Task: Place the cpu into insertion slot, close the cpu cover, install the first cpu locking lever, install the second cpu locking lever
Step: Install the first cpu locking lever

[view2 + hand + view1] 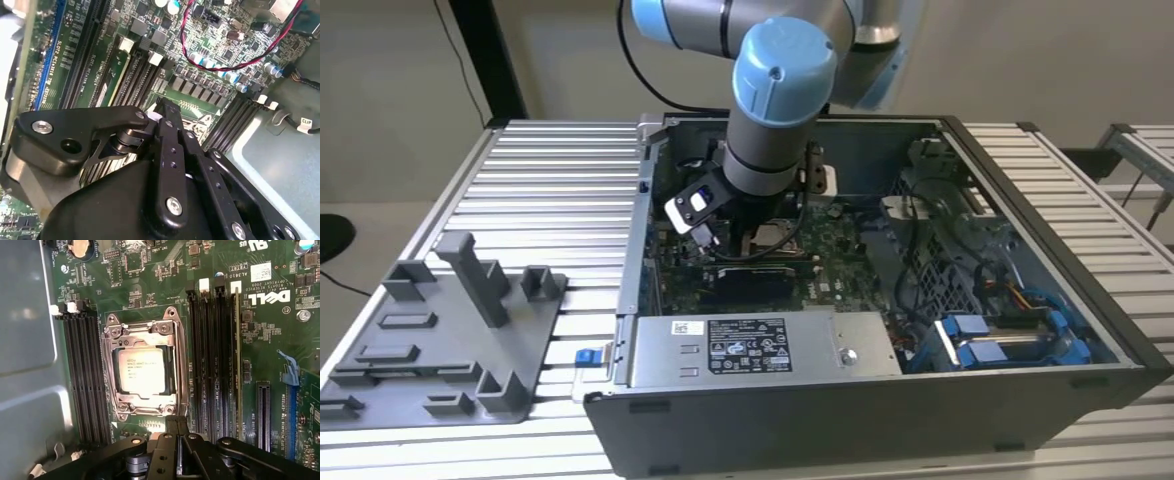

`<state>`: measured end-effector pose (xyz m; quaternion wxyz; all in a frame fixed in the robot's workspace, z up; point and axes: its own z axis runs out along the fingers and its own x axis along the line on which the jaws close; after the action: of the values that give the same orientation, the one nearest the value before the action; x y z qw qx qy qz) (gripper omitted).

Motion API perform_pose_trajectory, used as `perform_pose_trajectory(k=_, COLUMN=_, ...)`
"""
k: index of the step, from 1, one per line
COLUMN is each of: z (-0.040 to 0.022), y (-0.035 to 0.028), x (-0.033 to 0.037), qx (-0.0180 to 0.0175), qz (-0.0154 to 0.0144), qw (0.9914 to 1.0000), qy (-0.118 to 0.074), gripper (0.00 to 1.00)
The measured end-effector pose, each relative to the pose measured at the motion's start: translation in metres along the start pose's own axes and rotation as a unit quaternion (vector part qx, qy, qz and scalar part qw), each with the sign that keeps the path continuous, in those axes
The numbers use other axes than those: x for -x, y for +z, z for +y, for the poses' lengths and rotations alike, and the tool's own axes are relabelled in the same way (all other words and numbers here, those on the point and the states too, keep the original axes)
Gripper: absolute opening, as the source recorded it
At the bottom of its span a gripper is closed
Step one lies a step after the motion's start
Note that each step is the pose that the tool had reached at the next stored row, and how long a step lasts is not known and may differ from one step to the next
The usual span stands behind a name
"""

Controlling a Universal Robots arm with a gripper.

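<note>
Sitting in the open dark-grey metal computer case [881,405] on the ribbed aluminium tabletop [547,190], the green circuit board [150,285] carries the square silver-rimmed insertion slot [170,375]. The flat silver-grey cpu [141,371] lies in it, the thin silvery cpu cover [145,329] down around it. The black claw [175,419] hangs by the slot's edge, fingers [170,147] pressed together. A white printed label [747,347] marks the case's silver box [861,350].
</note>
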<state>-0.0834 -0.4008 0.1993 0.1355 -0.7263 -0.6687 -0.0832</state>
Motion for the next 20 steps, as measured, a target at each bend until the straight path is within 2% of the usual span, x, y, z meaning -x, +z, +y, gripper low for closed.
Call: perform_pose_trajectory(k=20, z=0.0, y=0.0053, x=0.0017, qx=0.001, qz=0.0002, qw=0.99999, qy=0.003, gripper=0.0)
